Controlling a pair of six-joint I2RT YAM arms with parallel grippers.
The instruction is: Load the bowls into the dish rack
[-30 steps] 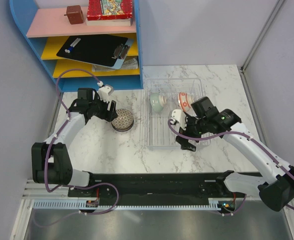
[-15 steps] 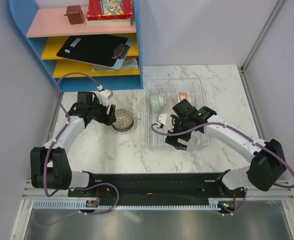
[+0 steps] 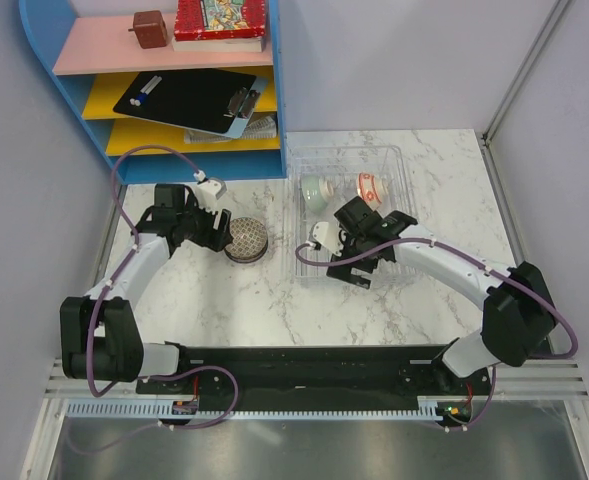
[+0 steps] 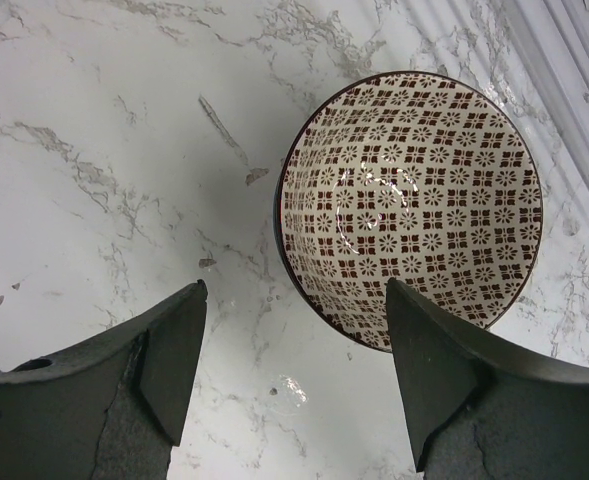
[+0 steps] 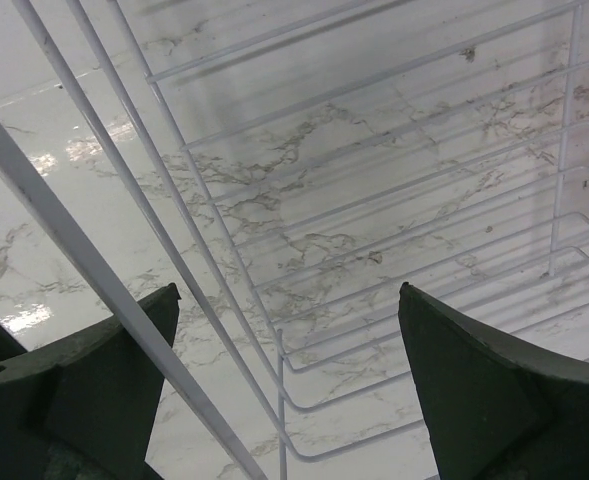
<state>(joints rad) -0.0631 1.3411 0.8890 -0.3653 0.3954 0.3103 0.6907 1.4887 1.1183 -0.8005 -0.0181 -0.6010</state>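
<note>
A patterned bowl [image 3: 245, 240] sits upright on the marble table, left of the clear dish rack [image 3: 389, 165]. In the left wrist view its brown-on-white inside [image 4: 411, 205] lies ahead and to the right of my open left gripper [image 4: 294, 300], whose right finger overlaps the rim in view. From above, that gripper [image 3: 217, 233] is at the bowl's left side. A pale green bowl [image 3: 315, 190] and a white bowl with red marks [image 3: 371, 186] stand in the rack's far end. My right gripper [image 3: 342, 270] hovers open over the middle of the rack's near edge; only ribs [image 5: 374, 200] show between its fingers [image 5: 289, 300].
A blue shelf unit [image 3: 174, 90] stands at the back left, holding a black clipboard [image 3: 189, 100], a book and a small brown box [image 3: 150, 28]. Grey partition walls close in both sides of the table.
My right arm has come down over the middle of the rack's near edge, still open. The rack with its two bowls looks slightly farther back. The left gripper has hardly moved.
</note>
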